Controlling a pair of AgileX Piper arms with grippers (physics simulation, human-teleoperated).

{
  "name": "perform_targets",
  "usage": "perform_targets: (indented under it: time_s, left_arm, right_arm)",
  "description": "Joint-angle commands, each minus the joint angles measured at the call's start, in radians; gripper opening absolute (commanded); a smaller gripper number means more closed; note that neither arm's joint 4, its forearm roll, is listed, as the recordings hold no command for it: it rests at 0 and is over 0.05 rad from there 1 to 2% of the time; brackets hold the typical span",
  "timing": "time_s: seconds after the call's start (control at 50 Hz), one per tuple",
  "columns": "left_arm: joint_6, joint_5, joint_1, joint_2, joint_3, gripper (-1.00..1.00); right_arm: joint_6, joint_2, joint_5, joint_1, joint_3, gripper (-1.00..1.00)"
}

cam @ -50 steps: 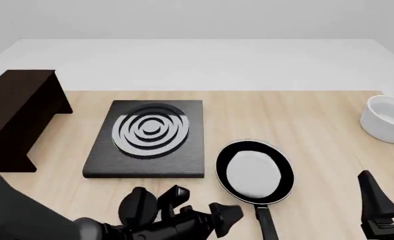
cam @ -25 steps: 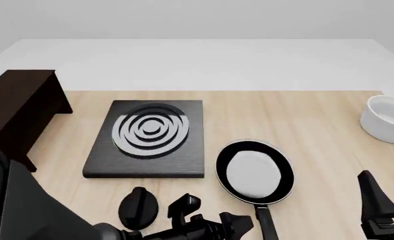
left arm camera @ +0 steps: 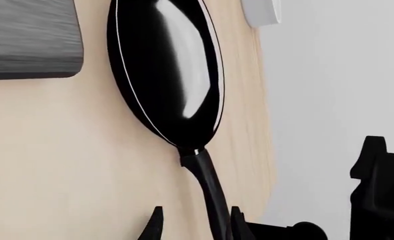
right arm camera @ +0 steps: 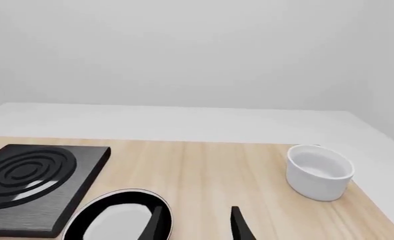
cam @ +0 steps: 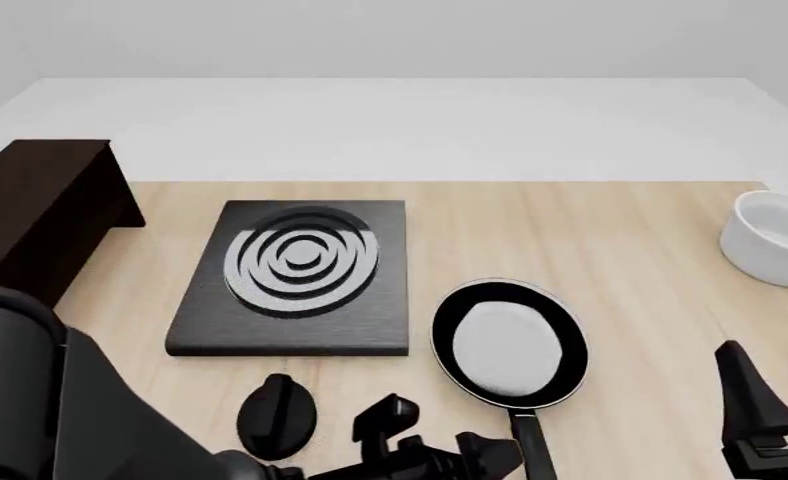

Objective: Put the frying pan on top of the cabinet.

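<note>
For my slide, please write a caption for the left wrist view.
Open left gripper straddling the handle of the frying pan on the table.

The front view looks forward and down from above the near table edge, taking in the whole top. The left wrist view sits low and close, looking along the pan handle. The right wrist view sits higher, facing the far wall. All three share the pan, slab and bowl.
</note>
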Motion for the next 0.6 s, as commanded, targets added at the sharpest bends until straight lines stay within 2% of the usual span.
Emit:
perform_targets:
  time_s: [0.02,0.6]
  left_arm:
    - [-0.001,0.006,-0.007,0.02,-0.027,1.0]
    - [-0.016,0.015,-0.031,0.046,-0.066,1.0]
  right_arm:
    - [0.002,0.0,0.004,0.001,-0.005,1.0]
    - [0.004,0.0,-0.003,0.005,0.004,1.0]
